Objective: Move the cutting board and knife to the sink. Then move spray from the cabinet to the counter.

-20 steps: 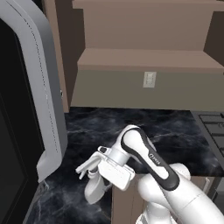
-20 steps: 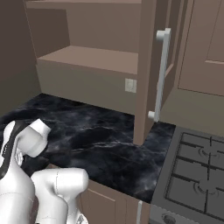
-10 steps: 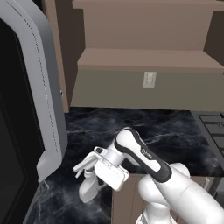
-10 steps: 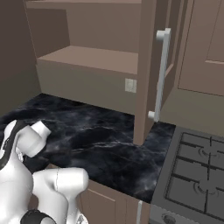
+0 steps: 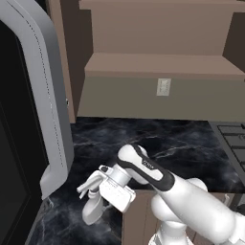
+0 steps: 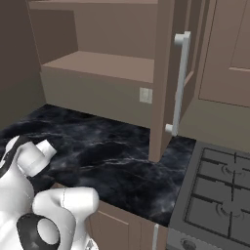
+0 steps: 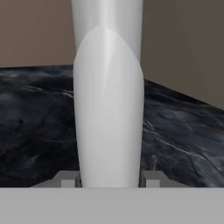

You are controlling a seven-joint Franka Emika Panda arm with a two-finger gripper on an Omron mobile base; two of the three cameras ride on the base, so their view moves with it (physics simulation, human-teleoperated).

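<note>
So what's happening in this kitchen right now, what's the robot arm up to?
The white arm's gripper is closed on the pale spray bottle, holding it low over the left end of the black marble counter; whether the bottle's base touches the surface is hard to tell. The open brown wall cabinet stands above it, next to the stove.

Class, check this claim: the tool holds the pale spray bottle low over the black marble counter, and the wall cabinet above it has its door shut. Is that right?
Not quite. The cabinet stands open: the right base view shows its door swung out edge-on and bare shelves inside. The rest holds: the tool grips the spray bottle low over the counter.
</note>
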